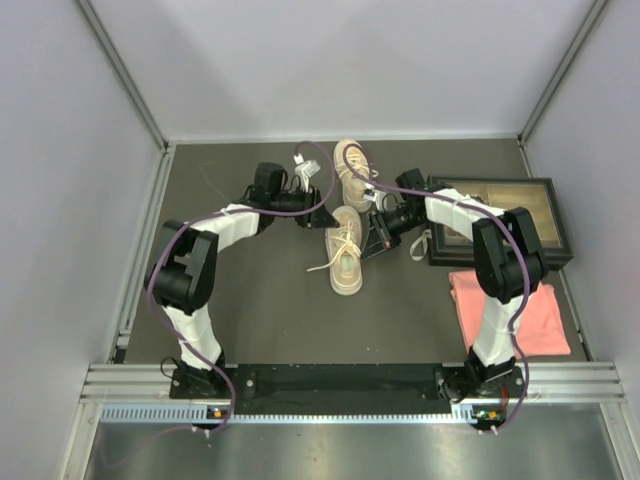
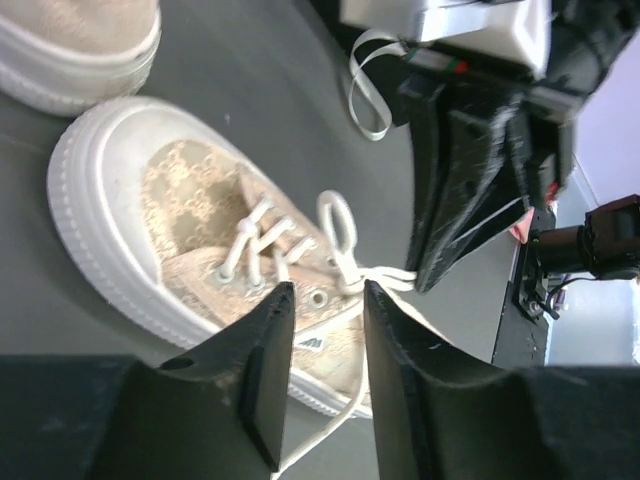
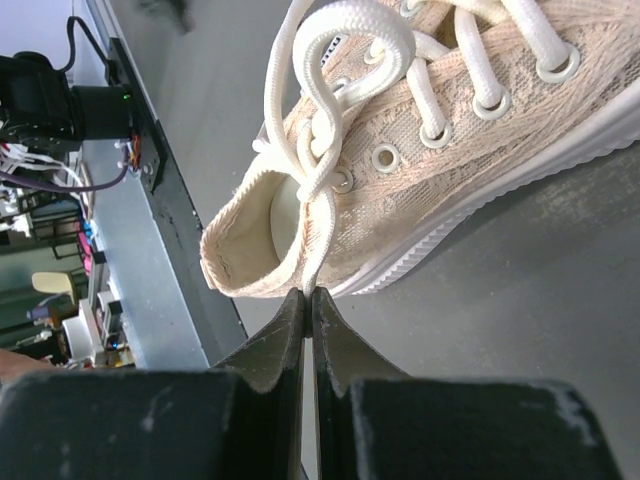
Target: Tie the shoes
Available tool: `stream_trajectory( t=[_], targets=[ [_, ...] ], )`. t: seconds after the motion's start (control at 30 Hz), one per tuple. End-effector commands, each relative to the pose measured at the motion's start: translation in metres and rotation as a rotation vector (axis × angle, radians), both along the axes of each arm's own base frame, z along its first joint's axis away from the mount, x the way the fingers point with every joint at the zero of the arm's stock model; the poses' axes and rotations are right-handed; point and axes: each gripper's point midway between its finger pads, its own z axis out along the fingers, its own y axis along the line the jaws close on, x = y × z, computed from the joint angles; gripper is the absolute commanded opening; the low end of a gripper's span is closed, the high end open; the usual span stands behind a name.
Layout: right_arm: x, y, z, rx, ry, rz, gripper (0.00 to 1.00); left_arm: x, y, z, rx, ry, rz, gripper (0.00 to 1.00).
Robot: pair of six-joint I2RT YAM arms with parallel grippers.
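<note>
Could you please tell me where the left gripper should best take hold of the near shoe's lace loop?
Probably across the lace loop's middle, from above on the left gripper's side: it is a narrow oval, so open jaws span both strands, and the right gripper pinches the lace tail opposite.

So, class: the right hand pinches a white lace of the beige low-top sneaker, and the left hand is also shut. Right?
No. The left hand is open, its fingers apart above the beige low-top sneaker, as the left wrist view shows. The right hand does pinch the white lace.
</note>
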Motion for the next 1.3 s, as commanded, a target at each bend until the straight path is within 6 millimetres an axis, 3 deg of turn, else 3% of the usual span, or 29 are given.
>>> stream_trajectory(
  t=[0.0,0.23,0.7,0.97,1.13,1.17,1.2,1.27],
  targets=[
    [0.010,0.005,0.013,0.047,-0.021,0.002,0.00,0.001,-0.015,0.035,-0.019,-0.122,-0.008,0.41],
    [0.010,0.005,0.014,0.047,-0.020,0.001,0.00,0.013,-0.026,0.023,0.012,-0.092,0.041,0.50],
    [0.010,0.004,0.012,0.047,-0.018,-0.001,0.00,0.013,-0.040,0.007,0.046,-0.075,0.034,0.45],
    [0.010,0.004,0.010,0.042,-0.015,-0.001,0.00,0.004,-0.046,0.008,0.005,-0.058,-0.003,0.27],
    [0.010,0.003,0.009,0.040,-0.011,-0.003,0.00,0.001,-0.046,0.009,-0.006,-0.050,-0.008,0.21],
    [0.010,0.003,0.009,0.039,-0.012,-0.002,0.00,0.001,-0.046,0.009,-0.004,-0.050,-0.008,0.17],
    [0.010,0.003,0.008,0.039,-0.012,-0.003,0.00,0.002,-0.046,0.010,-0.003,-0.057,-0.003,0.06],
    [0.010,0.002,0.008,0.038,-0.012,-0.002,0.00,0.005,-0.045,0.011,-0.001,-0.066,-0.001,0.00]
  ],
)
